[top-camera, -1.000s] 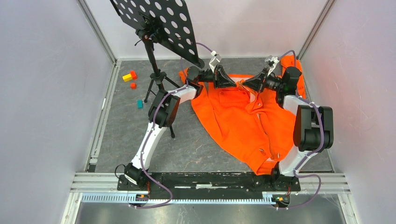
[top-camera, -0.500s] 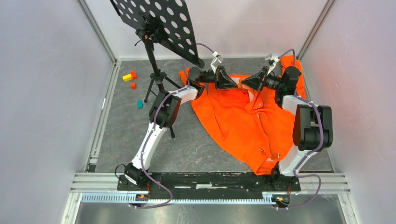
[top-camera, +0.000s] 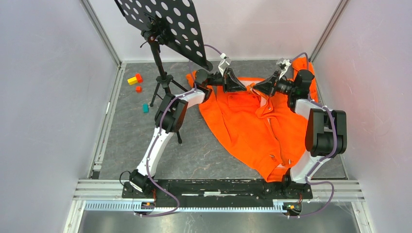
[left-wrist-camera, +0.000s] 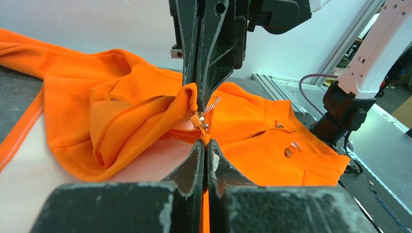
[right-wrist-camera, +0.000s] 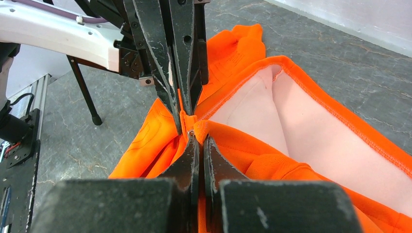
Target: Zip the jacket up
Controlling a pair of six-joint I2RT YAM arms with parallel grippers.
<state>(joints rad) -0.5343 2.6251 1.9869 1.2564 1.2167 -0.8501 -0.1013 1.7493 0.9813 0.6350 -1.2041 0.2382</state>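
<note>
The orange jacket (top-camera: 248,126) lies spread on the grey table, its collar at the far end. Both grippers meet tip to tip at that collar. My left gripper (top-camera: 245,88) is shut on the zipper edge just under the metal slider (left-wrist-camera: 199,121); its fingertips (left-wrist-camera: 196,151) pinch orange fabric. My right gripper (top-camera: 256,88) faces it, shut on the collar fabric just above the slider. In the right wrist view its gripper (right-wrist-camera: 198,137) clamps an orange fold beside the pale lining (right-wrist-camera: 301,116). The front below the slider looks closed.
A black perforated music stand (top-camera: 160,19) on a tripod (top-camera: 165,82) rises at the back left, close to my left arm. Small coloured blocks (top-camera: 135,79) and a teal one (top-camera: 145,108) lie left of it. Walls enclose the table on three sides.
Both grippers have stayed shut at the collar. The right one has shifted slightly and the fabric between them has bunched a little.
</note>
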